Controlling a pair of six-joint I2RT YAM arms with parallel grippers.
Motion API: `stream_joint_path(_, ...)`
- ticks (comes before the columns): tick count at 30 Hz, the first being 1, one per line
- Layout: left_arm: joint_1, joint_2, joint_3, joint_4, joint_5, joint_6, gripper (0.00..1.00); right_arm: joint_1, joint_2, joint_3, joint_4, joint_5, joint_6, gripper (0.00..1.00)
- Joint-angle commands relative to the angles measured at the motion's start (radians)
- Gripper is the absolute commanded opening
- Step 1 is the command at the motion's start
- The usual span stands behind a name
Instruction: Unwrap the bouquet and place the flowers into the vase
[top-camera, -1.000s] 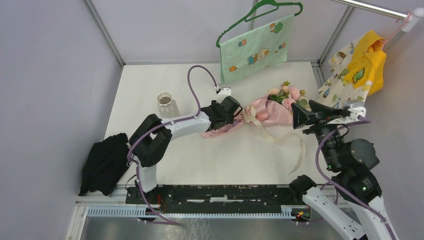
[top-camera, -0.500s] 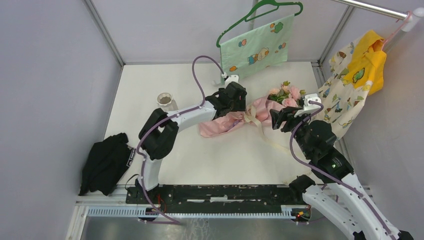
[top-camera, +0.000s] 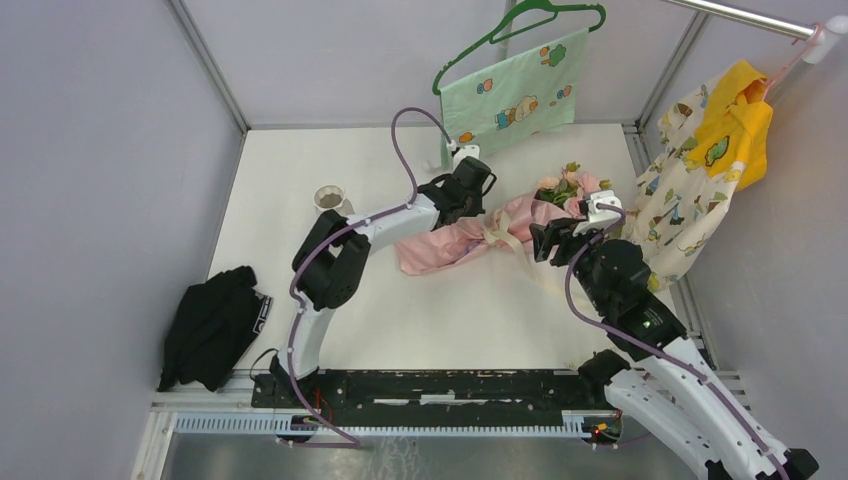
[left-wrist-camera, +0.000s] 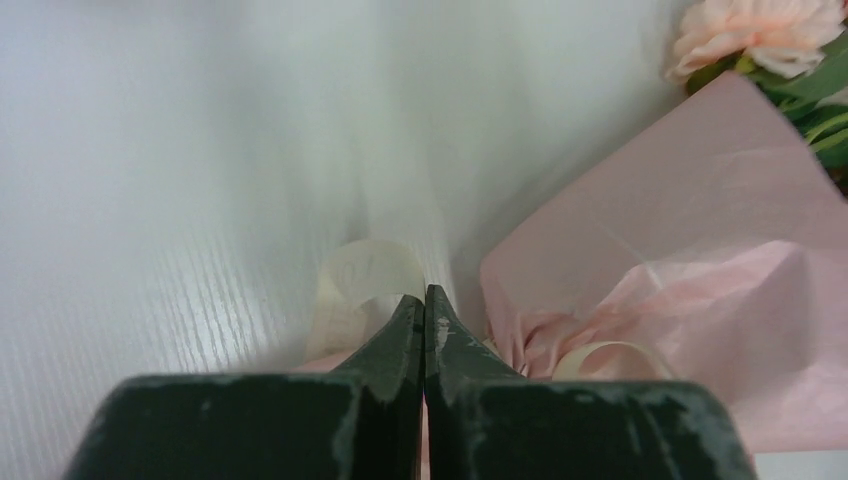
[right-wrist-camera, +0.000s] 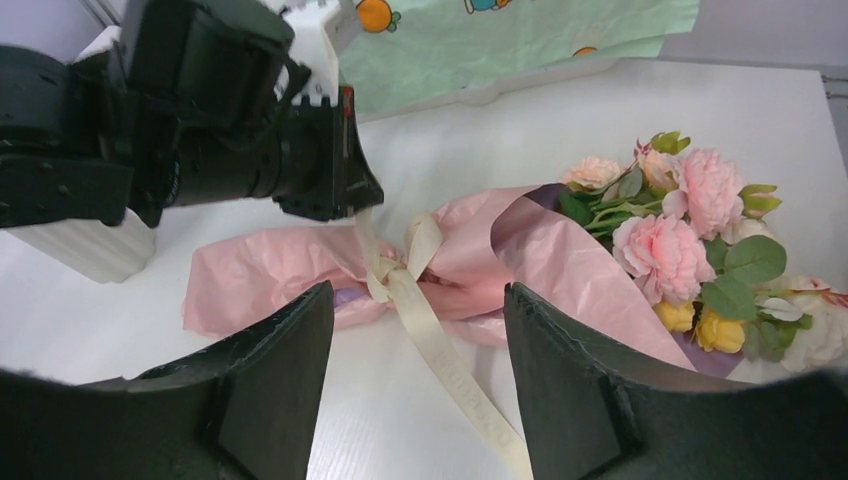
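At the bow (right-wrist-camera: 400, 262), my left gripper (left-wrist-camera: 424, 300) is clamped on the ribbon (right-wrist-camera: 440, 350) to pull it undone. My right gripper (right-wrist-camera: 418, 295) hovers open by the bouquet (right-wrist-camera: 560, 260), ready to steady it.

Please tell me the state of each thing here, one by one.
left gripper: shut on ribbon.
right gripper: open, holds nothing.
ribbon: knotted around bouquet.
bouquet: lying down, wrapped.
flowers: inside the wrap.
vase: upright, no flowers in it.

Table (left-wrist-camera: 150, 150): was blurred in left wrist view.
Vase (right-wrist-camera: 90, 255): sat mostly behind left arm (right-wrist-camera: 60, 130).
Ribbon (left-wrist-camera: 365, 275): end lay hidden behind left gripper (left-wrist-camera: 424, 300).
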Motion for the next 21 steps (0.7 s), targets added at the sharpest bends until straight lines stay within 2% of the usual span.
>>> stream_joint_path(1, 0.007, -0.122, 0.086, -0.008, -0.114, 0.028, 0.02, 0.004, 0.013, -0.047, 0.090, -0.035, 0.006, 0.68)
stream_joint_path(9, 0.015, -0.238, 0.185, -0.043, -0.346, 0.102, 0.04, 0.004, 0.128, -0.189, 0.209, -0.188, 0.067, 0.68)
stream_joint_path(16, 0.025, -0.287, 0.205, -0.004, -0.511, 0.155, 0.07, 0.004, 0.308, -0.259, 0.344, -0.215, 0.070, 0.67)
stream_joint_path(17, 0.028, -0.287, 0.211, 0.001, -0.528, 0.161, 0.10, 0.004, 0.341, -0.258, 0.364, -0.215, 0.068, 0.67)
stream_joint_path(19, 0.030, -0.278, 0.232, 0.002, -0.566, 0.187, 0.21, 0.003, 0.405, -0.250, 0.397, -0.214, 0.063, 0.67)
stream_joint_path(21, 0.031, -0.261, 0.255, -0.004, -0.615, 0.208, 0.40, 0.003, 0.476, -0.228, 0.420, -0.221, 0.056, 0.66)
